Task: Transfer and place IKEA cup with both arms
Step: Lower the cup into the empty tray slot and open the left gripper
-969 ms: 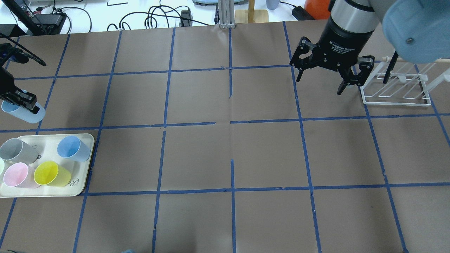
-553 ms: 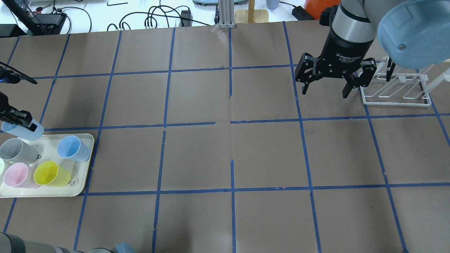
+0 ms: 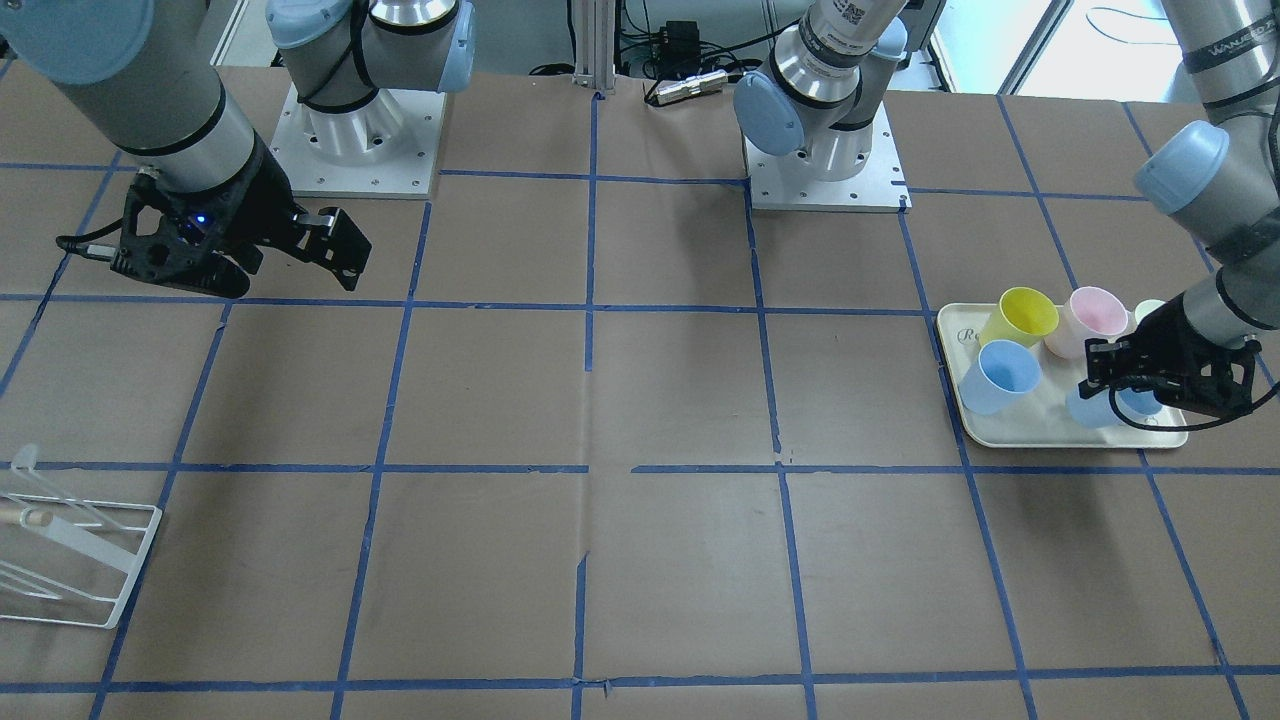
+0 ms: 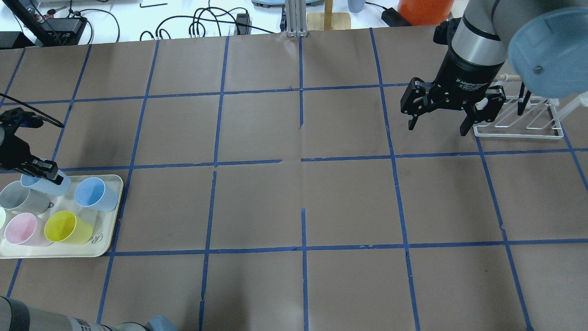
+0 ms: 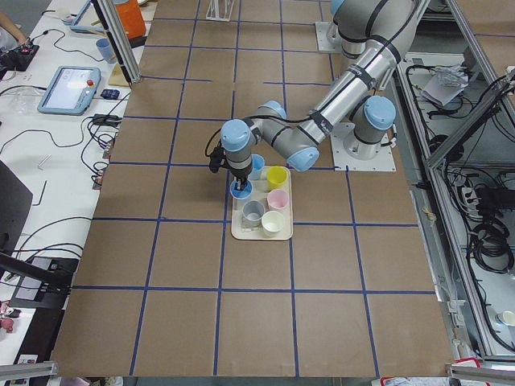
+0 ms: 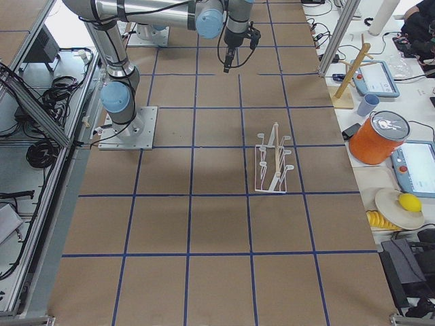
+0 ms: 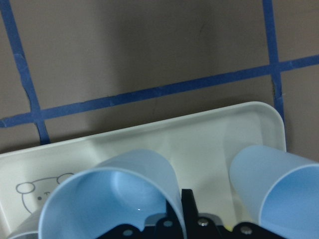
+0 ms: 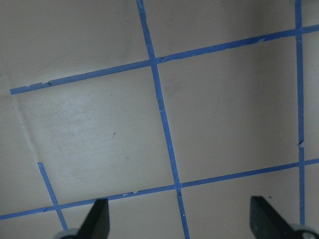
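Note:
My left gripper (image 4: 43, 171) is shut on the rim of the pale-blue IKEA cup (image 4: 51, 185). It holds the cup over the far left corner of the cream tray (image 4: 106, 232). I cannot tell whether the cup touches the tray. The left wrist view shows the cup (image 7: 112, 196) with one finger on its wall, over the tray (image 7: 199, 134). In the front view the gripper (image 3: 1150, 378) covers most of the cup (image 3: 1095, 410). My right gripper (image 4: 437, 128) is open and empty, above the table beside the rack; it also shows in the front view (image 3: 285, 268).
A second light-blue cup (image 4: 94, 193), a grey cup (image 4: 20, 197), a pink cup (image 4: 23, 229) and a yellow cup (image 4: 66, 227) stand on the tray. A white wire rack (image 4: 519, 124) stands at the far right, close to my right gripper.
My left gripper has carried the pale-blue cup from the table beyond the tray to the tray's far corner. My right gripper has moved right, toward the rack, and stayed open.

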